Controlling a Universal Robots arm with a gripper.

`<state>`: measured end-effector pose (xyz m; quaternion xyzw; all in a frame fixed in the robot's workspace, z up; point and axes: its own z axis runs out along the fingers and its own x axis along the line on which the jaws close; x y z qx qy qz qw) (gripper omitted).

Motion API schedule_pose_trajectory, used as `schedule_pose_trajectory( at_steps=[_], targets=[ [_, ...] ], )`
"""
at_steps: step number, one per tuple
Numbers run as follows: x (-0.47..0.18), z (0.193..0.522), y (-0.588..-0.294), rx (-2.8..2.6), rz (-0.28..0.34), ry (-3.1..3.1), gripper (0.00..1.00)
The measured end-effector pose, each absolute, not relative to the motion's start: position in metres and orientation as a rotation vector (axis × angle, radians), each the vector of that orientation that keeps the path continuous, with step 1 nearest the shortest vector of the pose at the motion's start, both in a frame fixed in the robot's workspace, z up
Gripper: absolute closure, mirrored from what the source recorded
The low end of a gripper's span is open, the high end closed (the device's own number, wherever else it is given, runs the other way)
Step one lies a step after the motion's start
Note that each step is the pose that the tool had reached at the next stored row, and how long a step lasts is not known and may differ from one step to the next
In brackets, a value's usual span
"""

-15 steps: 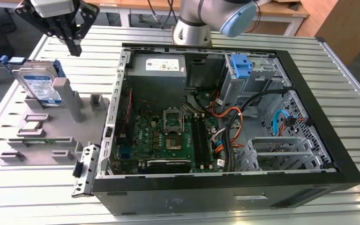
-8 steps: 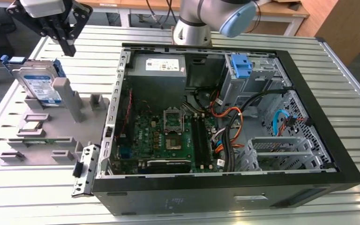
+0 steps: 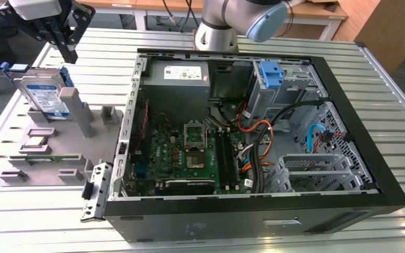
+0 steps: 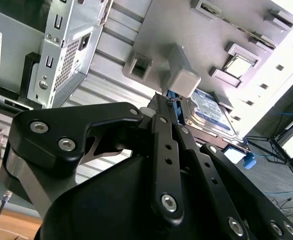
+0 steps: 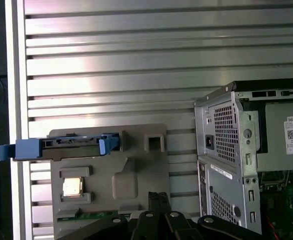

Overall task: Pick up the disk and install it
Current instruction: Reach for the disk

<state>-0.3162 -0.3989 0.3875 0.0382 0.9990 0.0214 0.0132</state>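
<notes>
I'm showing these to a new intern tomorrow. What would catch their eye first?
First the open computer case, lying on the slatted table in the middle of the exterior view, its green board and cables exposed. Then the disk, standing upright in a grey fixture at that view's left, with the black gripper hovering just above it.

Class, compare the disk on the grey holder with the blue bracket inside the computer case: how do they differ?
The disk carries a silver labelled drive; the blue bracket looks empty. The disk stands on edge in the grey holder outside the computer case; the bracket sits inside it. Both have blue plastic frames.
</notes>
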Motion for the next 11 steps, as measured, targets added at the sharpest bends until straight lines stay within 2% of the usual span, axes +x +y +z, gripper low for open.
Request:
schedule_pose_trajectory(
  at_steps=[11],
  targets=[
    [-0.3165,0.3875,-0.3989,0.119,0.067,3.112,0.89]
  ],
)
